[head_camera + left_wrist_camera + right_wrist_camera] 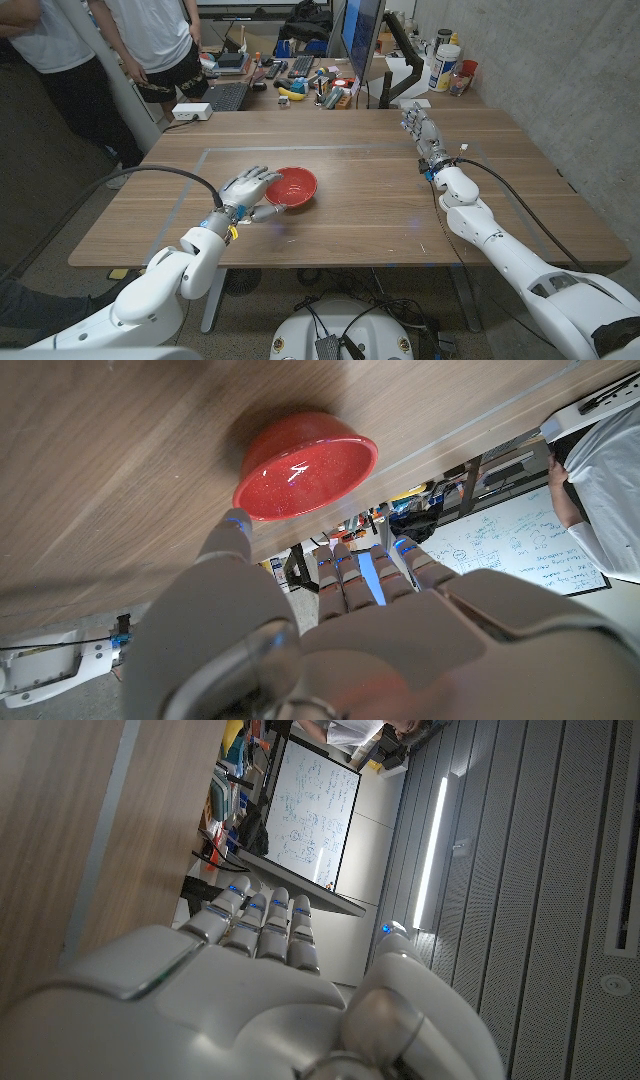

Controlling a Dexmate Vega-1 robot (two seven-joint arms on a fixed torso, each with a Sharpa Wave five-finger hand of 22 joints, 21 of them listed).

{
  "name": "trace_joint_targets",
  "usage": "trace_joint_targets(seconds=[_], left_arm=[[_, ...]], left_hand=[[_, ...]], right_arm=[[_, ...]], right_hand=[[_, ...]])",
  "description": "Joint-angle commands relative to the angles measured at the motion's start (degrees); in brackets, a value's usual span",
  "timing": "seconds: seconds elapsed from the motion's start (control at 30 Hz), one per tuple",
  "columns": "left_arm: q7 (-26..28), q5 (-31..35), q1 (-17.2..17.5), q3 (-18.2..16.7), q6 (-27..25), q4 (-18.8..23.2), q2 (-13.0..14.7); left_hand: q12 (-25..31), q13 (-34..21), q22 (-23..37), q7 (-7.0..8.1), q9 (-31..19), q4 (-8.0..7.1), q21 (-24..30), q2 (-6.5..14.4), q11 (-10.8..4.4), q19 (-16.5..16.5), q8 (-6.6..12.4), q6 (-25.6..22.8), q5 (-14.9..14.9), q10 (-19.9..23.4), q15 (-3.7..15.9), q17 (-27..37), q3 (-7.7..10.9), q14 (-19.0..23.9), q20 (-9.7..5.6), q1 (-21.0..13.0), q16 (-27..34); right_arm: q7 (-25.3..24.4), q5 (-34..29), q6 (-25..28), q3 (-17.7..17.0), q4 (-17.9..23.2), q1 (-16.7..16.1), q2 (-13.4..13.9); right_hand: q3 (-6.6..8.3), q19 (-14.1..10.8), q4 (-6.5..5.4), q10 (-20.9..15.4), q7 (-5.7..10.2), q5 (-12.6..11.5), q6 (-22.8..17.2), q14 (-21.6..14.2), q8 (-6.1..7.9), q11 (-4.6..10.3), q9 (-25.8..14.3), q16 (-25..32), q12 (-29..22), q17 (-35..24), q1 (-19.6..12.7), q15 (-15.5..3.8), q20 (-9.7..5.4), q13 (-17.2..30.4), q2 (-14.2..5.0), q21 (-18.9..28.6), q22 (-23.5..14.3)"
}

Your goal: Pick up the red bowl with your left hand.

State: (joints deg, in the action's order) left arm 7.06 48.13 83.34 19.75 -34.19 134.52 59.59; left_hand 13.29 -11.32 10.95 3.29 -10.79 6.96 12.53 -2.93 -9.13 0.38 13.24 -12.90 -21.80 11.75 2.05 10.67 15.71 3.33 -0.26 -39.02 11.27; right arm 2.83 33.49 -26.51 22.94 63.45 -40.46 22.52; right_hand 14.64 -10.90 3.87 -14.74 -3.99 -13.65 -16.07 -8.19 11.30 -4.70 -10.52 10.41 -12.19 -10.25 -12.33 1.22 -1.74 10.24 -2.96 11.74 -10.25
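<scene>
One shallow red plastic bowl (291, 187) sits near the middle of the brown wooden surface (380, 215), just right of the white left hand (248, 193). Its fingers (262, 176) are spread and hold nothing, reaching the rim; whether they touch is unclear. This looks like the approach: closing on the rim comes next. Farther right, the right hand (421, 128) waits, fingers loosely apart.

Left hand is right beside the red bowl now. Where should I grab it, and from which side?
Take the red bowl by its rim on the side facing the left hand, thumb inside, fingers under the outer wall. It sits upright with its mouth open and its thin rim bare all round, and the open hand is already alongside it, so probably no repositioning is needed.
</scene>
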Motion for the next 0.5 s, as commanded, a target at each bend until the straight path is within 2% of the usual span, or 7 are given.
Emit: trace_joint_targets(seconds=[0.03,0.5], left_arm=[[-0.38,0.26,-1.71,2.21,-0.78,-0.53,0.31],[-2.96,3.34,-4.01,5.46,-2.55,-0.98,0.7]], left_hand=[[-0.27,-0.19,0.01,0.12,-0.26,0.24,-0.04,-0.04,-0.25,0.12,-0.17,-0.36,-0.33,0.44,2.93,-0.03,-0.1,0.22,0.42,-0.66,-0.19],[-0.32,-0.21,0.0,0.58,-0.27,0.39,-0.03,-0.24,-0.7,0.22,-0.2,-0.7,-0.48,0.81,3.12,-0.04,-0.17,0.32,0.36,-1.11,-0.17]], right_arm=[[0.17,0.08,-0.27,-0.06,-0.16,0.16,-0.08],[0.43,0.32,-0.52,-0.12,-0.55,0.13,-0.25]], right_hand=[[-0.11,-0.58,0.21,-0.44,-0.05,-0.18,-0.54,-0.48,0.02,0.19,-0.25,0.26,-0.01,-0.13,0.27,0.07,-0.07,0.28,-0.4,-0.15,-0.27],[-0.16,-0.59,0.22,-0.5,-0.02,-0.2,-0.52,-0.57,-0.02,0.22,-0.25,0.28,-0.01,-0.14,0.3,0.1,-0.09,0.28,-0.41,-0.16,-0.27]])
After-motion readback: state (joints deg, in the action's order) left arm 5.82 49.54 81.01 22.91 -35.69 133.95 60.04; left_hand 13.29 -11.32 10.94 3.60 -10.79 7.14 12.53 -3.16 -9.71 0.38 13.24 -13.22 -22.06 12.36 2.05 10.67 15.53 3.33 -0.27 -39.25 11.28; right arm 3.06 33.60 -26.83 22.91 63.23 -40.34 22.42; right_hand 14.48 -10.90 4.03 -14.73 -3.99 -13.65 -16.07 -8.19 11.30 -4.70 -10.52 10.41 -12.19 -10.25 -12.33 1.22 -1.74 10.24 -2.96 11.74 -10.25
